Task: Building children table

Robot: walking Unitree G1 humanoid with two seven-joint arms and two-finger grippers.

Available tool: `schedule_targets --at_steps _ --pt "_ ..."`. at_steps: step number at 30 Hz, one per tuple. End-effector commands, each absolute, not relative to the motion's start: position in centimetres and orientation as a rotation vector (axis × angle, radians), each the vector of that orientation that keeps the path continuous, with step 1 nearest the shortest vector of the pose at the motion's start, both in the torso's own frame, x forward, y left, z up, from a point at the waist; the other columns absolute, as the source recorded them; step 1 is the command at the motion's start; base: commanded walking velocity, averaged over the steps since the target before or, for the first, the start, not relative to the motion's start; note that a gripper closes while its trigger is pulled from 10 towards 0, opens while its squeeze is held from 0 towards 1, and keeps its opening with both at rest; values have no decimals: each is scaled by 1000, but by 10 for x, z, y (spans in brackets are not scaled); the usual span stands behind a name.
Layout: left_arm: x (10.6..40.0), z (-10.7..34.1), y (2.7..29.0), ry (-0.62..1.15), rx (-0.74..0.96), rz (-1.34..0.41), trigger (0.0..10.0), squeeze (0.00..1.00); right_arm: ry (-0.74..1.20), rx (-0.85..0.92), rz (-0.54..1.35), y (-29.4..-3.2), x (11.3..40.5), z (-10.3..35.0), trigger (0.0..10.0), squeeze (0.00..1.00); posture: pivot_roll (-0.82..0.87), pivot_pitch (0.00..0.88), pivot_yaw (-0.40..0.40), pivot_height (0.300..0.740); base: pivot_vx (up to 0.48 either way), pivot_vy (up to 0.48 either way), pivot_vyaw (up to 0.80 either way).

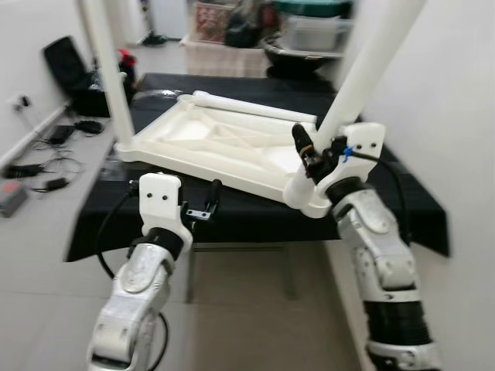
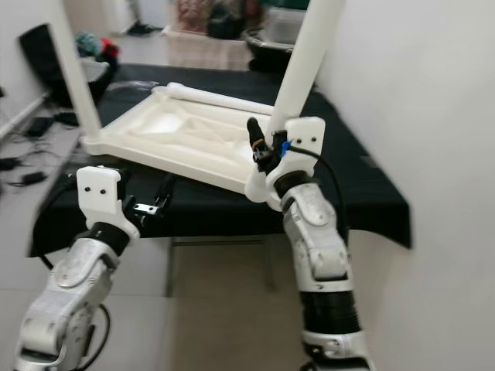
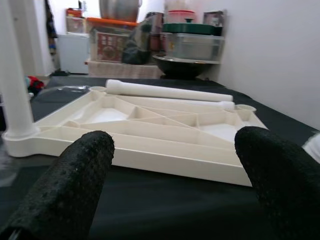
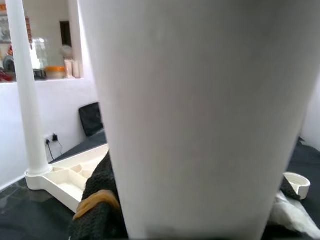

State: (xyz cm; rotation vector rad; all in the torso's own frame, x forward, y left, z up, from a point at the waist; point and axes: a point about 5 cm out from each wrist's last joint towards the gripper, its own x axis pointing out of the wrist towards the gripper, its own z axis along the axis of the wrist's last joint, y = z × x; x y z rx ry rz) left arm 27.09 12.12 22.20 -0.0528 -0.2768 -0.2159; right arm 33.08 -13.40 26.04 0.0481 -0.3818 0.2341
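Tabletop (image 1: pixel 224 147) lies upside down on a black bench (image 1: pixel 255 212), ribbed underside up. One leg already stands in its left near corner (image 1: pixel 108 69); a second is held at the right near corner (image 1: pixel 371 69), not yet seated. A third leg (image 1: pixel 255 108) lies loose along the far edge of the tabletop, long axis running 9 to 3 o'clock. A storage box (image 3: pixel 192 46) and clutter sit on shelving beyond.

Right gripper (image 1: pixel 309 151) is closed around the base of the right near leg, just above its socket; the right wrist view looks straight at the white shaft, with black fingers (image 4: pixel 102 200) wrapped at its sides. That leg leans slightly toward 1 o'clock.

Left gripper (image 1: pixel 203 202) hangs off the near edge of the bench, below and short of the tabletop, fingers (image 3: pixel 75 175) spread wide, holding nothing.

Assessment: the loose leg lies at 12 o'clock from the left fingers, across the full tabletop, broadside to them. The left arm is free and the likelier one to fetch it; the reach is long.
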Motion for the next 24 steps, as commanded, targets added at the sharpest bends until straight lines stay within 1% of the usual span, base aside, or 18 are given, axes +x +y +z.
schedule_targets --at_steps 1,9,14,24 --pt "273 221 121 -262 -49 -203 10000 0 -394 51 215 -138 330 265 10000 0 63 96 -103 740 0 0 0" --pt "277 226 129 -274 -49 -164 10000 0 -390 49 212 -138 331 266 10000 0 64 111 -109 740 0 0 0" --pt "278 227 136 -274 -46 -141 10000 0 -385 29 210 -139 331 266 10000 0 63 114 -106 740 310 0 0" --pt "280 226 138 -264 -54 -131 10000 0 -394 19 197 -143 332 268 10000 0 56 117 -103 740 390 0 0"
